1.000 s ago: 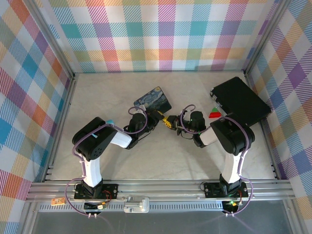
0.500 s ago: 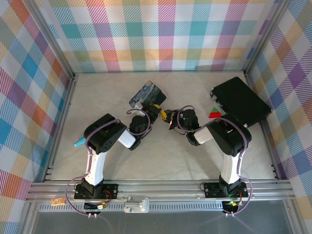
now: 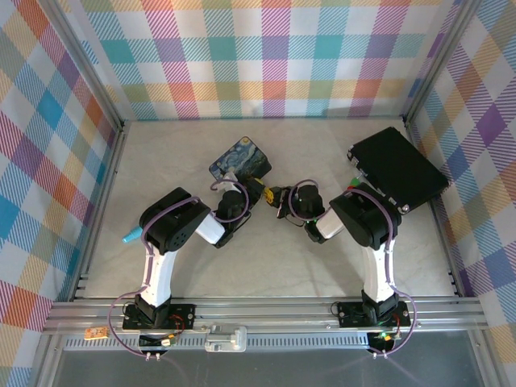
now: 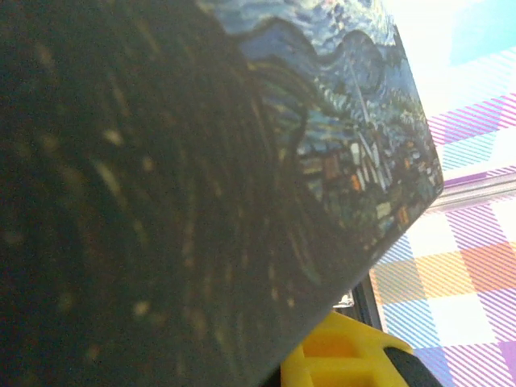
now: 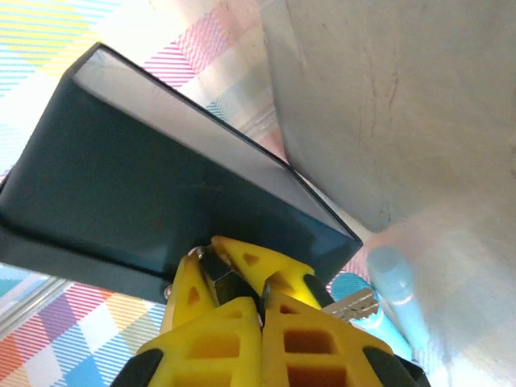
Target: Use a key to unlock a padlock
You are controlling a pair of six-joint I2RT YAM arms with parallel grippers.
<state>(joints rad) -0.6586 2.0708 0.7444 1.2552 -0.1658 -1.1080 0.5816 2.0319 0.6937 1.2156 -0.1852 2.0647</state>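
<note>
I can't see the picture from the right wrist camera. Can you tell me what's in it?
The yellow fingers of the right gripper look pressed together at the bottom, with a small silvery key poking out beside them. Just past them is the dark side of a blue tin. A pale blue tube lies on the grey table.

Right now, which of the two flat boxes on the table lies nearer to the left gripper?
The blue painted tin, right beside the left gripper; the black case lies much farther off, near the right wall.
</note>
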